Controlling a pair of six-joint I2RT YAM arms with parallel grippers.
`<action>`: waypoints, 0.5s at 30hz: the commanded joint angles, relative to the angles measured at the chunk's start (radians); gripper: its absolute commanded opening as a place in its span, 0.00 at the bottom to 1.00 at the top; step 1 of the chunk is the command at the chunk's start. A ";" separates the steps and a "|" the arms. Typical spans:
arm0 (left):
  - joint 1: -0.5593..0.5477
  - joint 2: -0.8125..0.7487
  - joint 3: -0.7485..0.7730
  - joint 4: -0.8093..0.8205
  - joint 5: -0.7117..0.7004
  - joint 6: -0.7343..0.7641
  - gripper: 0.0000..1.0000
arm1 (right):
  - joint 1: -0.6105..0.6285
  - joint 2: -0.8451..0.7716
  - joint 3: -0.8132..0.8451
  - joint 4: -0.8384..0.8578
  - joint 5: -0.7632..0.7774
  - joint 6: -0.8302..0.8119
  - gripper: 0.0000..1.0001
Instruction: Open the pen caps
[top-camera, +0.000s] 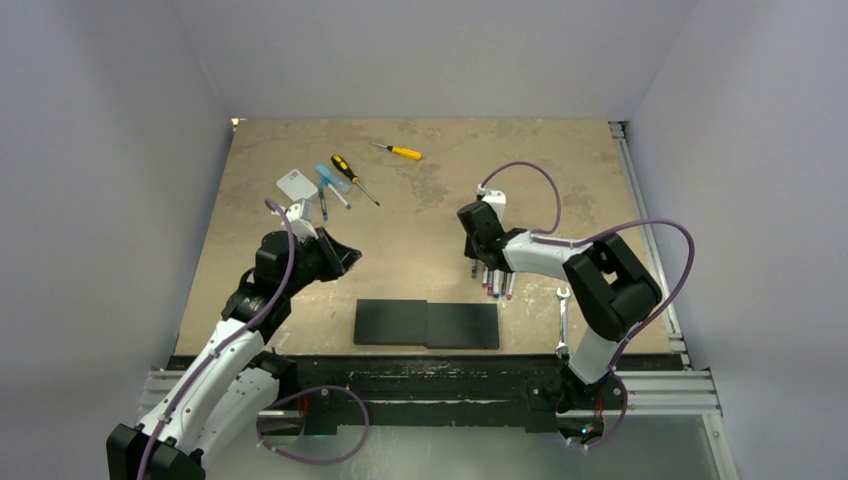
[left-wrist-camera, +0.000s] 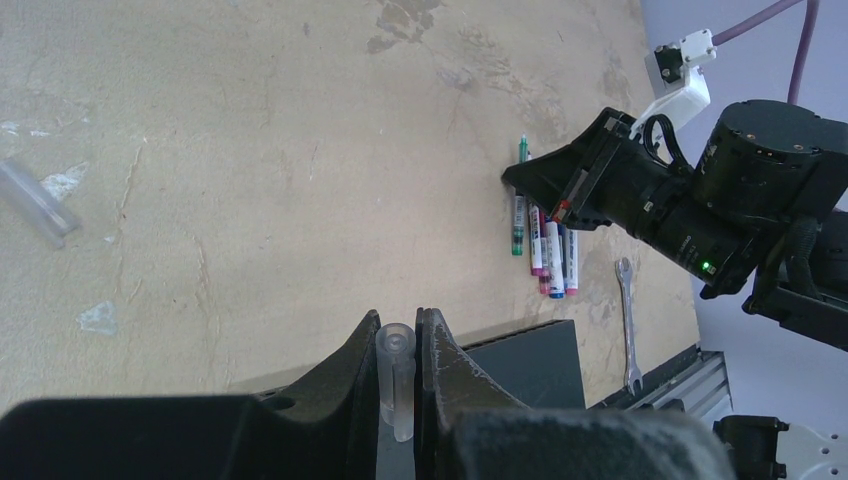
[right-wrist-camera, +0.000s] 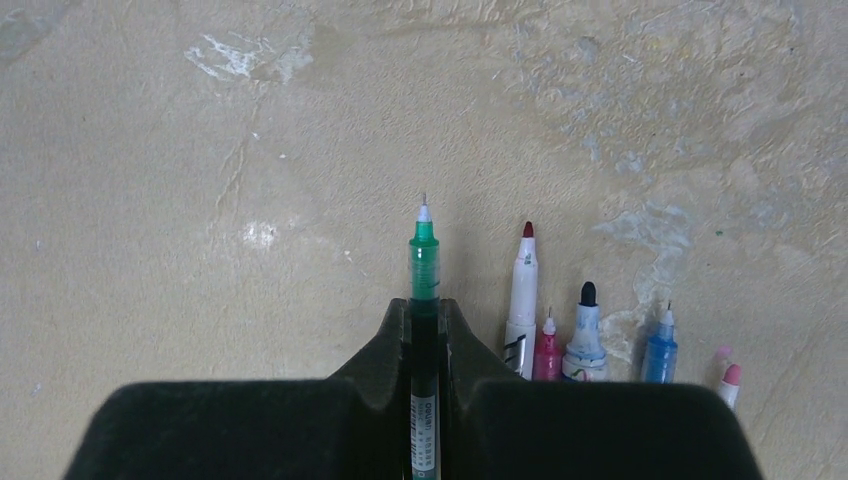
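The left end effector (left-wrist-camera: 399, 322) pinches a clear pen cap (left-wrist-camera: 396, 348) at its view's bottom centre; the right end effector (right-wrist-camera: 424, 308) clamps the bared green pen (right-wrist-camera: 424, 250). Beside it at lower right, uncapped pens (right-wrist-camera: 585, 335) lie on the worktop (right-wrist-camera: 200, 150), so most caps look off.

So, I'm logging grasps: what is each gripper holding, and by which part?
Left gripper: clear cap, by its sides. Right gripper: green pen, by its dark barrel.

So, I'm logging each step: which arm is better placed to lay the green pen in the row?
Right. The right claw grips the green pen, just beside the row of pens; the left claw holds only a clear cap.
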 joint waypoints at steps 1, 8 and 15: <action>-0.002 -0.001 0.000 0.014 0.000 -0.004 0.00 | -0.008 -0.001 0.001 0.020 -0.008 0.010 0.08; -0.002 0.009 0.006 0.015 0.002 -0.003 0.00 | -0.009 -0.031 0.013 0.007 -0.031 0.003 0.28; -0.002 0.010 0.012 0.009 0.006 -0.003 0.00 | -0.007 -0.104 0.043 -0.015 -0.020 -0.018 0.42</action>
